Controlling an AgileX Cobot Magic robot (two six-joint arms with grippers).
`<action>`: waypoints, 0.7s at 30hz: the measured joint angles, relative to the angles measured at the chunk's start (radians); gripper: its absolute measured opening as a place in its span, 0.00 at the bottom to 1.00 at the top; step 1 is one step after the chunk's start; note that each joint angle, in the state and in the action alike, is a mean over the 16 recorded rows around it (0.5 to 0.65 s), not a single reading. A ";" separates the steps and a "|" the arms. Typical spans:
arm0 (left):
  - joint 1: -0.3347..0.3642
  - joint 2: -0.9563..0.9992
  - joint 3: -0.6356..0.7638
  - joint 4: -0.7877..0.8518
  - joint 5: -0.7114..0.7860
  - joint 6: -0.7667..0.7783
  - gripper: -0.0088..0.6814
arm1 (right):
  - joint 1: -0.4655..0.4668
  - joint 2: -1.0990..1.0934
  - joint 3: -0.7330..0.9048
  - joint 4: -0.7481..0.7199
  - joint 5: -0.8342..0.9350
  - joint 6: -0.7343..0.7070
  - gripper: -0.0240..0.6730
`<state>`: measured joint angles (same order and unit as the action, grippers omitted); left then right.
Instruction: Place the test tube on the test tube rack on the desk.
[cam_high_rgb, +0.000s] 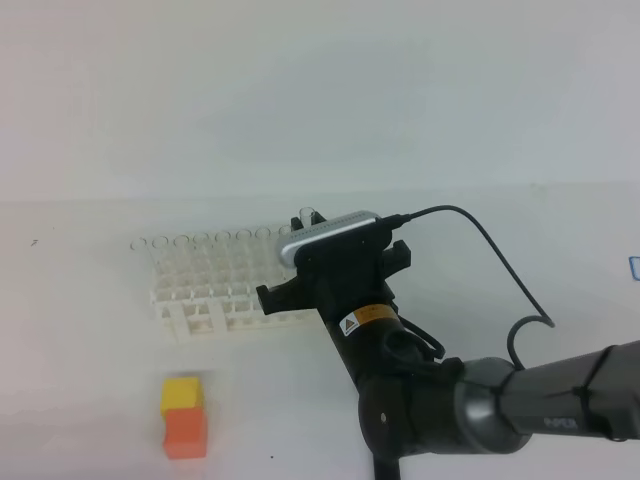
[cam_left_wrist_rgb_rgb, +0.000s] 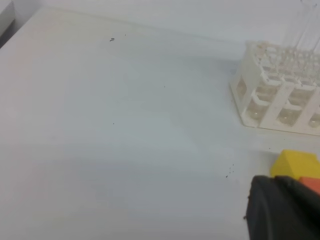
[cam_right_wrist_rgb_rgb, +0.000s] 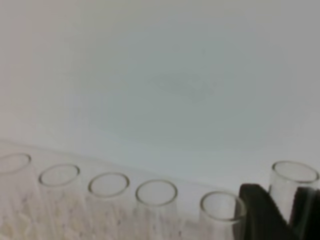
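A: Across the whole lower part of the exterior high view the desk (cam_high_rgb: 90, 400) is spreading out pale and flat; what is sitting on it?

B: The right arm (cam_high_rgb: 520, 400) is reaching in from the lower right corner, its black wrist leaning over the right end of the test tube rack (cam_high_rgb: 200, 295); the rack is standing on its legs left of centre, white and latticed, with a back row of clear tubes (cam_high_rgb: 200, 240) standing upright in it.

A: And the blocks?

B: The yellow-and-orange blocks (cam_high_rgb: 184, 415) are sitting well in front of the rack, yellow just behind orange; in the left wrist view they are showing just beside a black gripper part in the lower right corner.

A: Where is the test tube?

B: The test tube (cam_right_wrist_rgb_rgb: 292, 192) is standing upright at the right end of that back row, its open rim poking up above the wrist; the right gripper (cam_right_wrist_rgb_rgb: 280, 212) is clenching it, a dark finger (cam_right_wrist_rgb_rgb: 257, 210) pressing on its left side.

A: And the left gripper (cam_left_wrist_rgb_rgb: 282, 210)?

B: Only a blurred black edge is showing; whether it is released or clenched, I cannot tell.
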<state>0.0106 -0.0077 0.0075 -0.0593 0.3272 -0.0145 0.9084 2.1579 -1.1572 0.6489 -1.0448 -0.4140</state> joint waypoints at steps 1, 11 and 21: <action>0.000 0.000 -0.002 0.000 0.001 0.000 0.01 | 0.000 0.003 0.000 0.001 -0.001 0.001 0.21; 0.000 0.001 -0.002 0.000 0.000 0.000 0.01 | 0.000 0.027 -0.002 0.008 -0.010 0.007 0.21; 0.000 0.002 -0.004 0.000 0.000 0.000 0.01 | 0.000 0.029 -0.006 0.017 -0.005 0.001 0.26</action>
<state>0.0106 -0.0059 0.0034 -0.0594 0.3272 -0.0145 0.9084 2.1867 -1.1628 0.6658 -1.0501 -0.4128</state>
